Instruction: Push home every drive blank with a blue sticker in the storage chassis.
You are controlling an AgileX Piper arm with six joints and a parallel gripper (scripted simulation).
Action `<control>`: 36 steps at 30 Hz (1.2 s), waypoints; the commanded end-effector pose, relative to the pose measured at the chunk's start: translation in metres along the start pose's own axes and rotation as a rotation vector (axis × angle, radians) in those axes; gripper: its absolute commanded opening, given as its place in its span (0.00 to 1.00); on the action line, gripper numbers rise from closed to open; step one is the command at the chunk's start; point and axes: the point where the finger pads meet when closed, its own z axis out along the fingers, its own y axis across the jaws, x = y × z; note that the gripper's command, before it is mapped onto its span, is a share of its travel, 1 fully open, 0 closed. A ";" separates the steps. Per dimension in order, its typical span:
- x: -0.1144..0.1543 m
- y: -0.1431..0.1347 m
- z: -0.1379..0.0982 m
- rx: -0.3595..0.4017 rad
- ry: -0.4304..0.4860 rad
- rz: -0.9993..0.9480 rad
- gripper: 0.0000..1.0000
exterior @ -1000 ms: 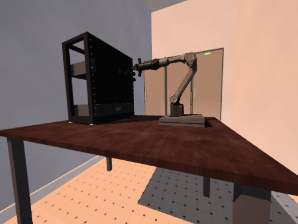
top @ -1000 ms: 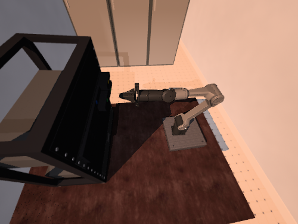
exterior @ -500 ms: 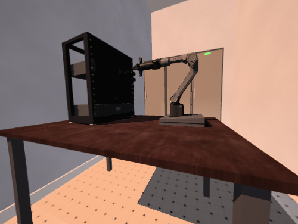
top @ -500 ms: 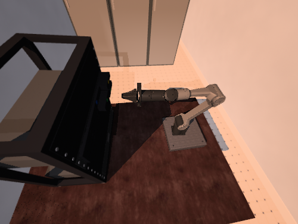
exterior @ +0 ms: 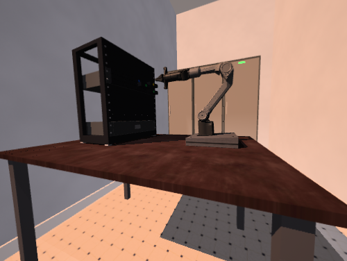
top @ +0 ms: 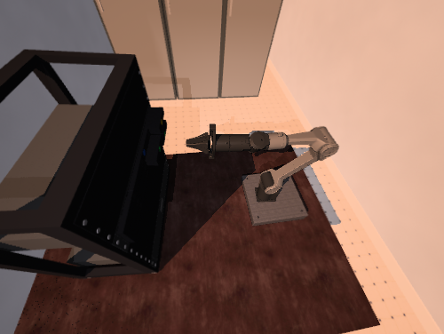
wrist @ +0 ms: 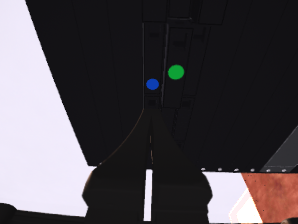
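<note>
The black rack (top: 89, 58) (exterior: 103, 87) stands on the left of the table, its front facing my arm. In the wrist view a narrow blank with a blue sticker (wrist: 152, 84) sits beside a blank with a green sticker (wrist: 176, 72); the green one stands further out. The blue sticker (exterior: 139, 82) and the green sticker (exterior: 146, 84) also show faintly in the exterior view. Dark blanks (top: 155, 129) jut from the rack front. My gripper (top: 189, 142) (exterior: 158, 78) (wrist: 151, 118) is shut and empty. It points at the rack front, a short gap away, just below the blue sticker.
The arm's base plate (top: 284, 213) (exterior: 225, 140) is bolted at the table's right side. The brown table top (top: 231, 275) (exterior: 194, 170) ends in edges at the front and right. Beige cabinet doors (top: 200, 44) and a wall stand behind.
</note>
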 end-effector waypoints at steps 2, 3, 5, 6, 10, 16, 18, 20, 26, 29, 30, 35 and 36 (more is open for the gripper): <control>0.001 0.000 -0.005 0.003 -0.003 0.000 0.00; 0.001 0.000 -0.006 0.003 -0.003 0.000 0.00; 0.002 0.000 -0.010 0.004 -0.003 0.000 0.00; 0.002 0.000 -0.011 0.004 -0.003 0.000 0.00; 0.003 0.000 -0.019 0.004 -0.004 0.000 0.00; 0.004 0.000 -0.028 0.002 -0.005 0.001 0.00; 0.005 0.001 -0.034 -0.002 -0.006 0.001 0.00; 0.005 0.001 -0.037 -0.005 -0.007 0.002 0.00; 0.005 0.000 -0.038 -0.005 -0.008 0.002 0.00; 0.005 0.000 -0.038 -0.005 -0.008 0.002 0.00; 0.005 0.000 -0.038 -0.005 -0.008 0.002 0.00; 0.005 0.000 -0.038 -0.005 -0.008 0.002 0.00; 0.005 0.000 -0.038 -0.005 -0.008 0.002 0.00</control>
